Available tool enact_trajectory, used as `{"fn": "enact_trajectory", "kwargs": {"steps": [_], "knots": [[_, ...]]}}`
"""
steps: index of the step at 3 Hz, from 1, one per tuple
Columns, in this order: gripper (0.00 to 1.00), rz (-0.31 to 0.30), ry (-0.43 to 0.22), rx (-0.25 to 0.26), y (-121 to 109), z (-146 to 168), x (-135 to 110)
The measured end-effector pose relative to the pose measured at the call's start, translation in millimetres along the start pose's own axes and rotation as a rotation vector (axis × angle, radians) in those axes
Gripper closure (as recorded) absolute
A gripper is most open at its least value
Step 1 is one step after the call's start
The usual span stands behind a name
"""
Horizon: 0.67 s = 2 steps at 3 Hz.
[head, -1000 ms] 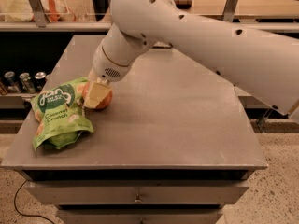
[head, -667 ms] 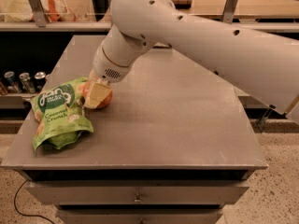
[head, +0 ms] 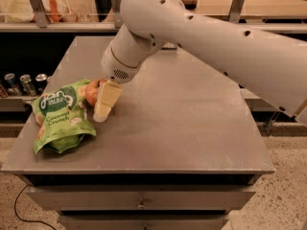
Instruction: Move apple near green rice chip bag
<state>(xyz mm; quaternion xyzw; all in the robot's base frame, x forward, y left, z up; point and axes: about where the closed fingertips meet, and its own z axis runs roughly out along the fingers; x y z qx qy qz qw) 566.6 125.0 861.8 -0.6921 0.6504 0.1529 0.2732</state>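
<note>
A grey metal desk point(head: 192, 128) seen from above and in front. At its left side lies the green rice chip bag point(head: 60, 116), crumpled and glossy, with white lettering. The apple point(head: 91, 91), red-orange and small, sits on the desk touching the bag's upper right edge, so it already looks close enough for the task. The pale gripper point(head: 103, 104) is right against the apple's right side, low over the desk. It is open and is not grasping the apple.

Likely risks from here:
- If the gripper lifts away at a slant, it could nudge the round apple and send it rolling right, away from the bag.
- If it pushes further left, it could shove the light bag toward the desk's left edge, which is near.
- If the apple is clamped and lifted, it would leave its place beside the bag.

The 1 white arm point(head: 216, 42) enters from the right, crosses high over the desk toward the upper left, then bends sharply at a rounded wrist joint and points down and left to the gripper.

Cans point(head: 24, 83) stand on a low shelf beyond the desk's left side.
</note>
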Motion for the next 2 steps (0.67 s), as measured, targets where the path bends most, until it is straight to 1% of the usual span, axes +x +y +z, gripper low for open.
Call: {"fn": "enact_trajectory", "kwargs": {"steps": [1,2], "knots": [[0.0,0.014,0.008,0.011,-1,-11,19],[0.0,0.049,0.015,0.027,-2,-25,44]]}}
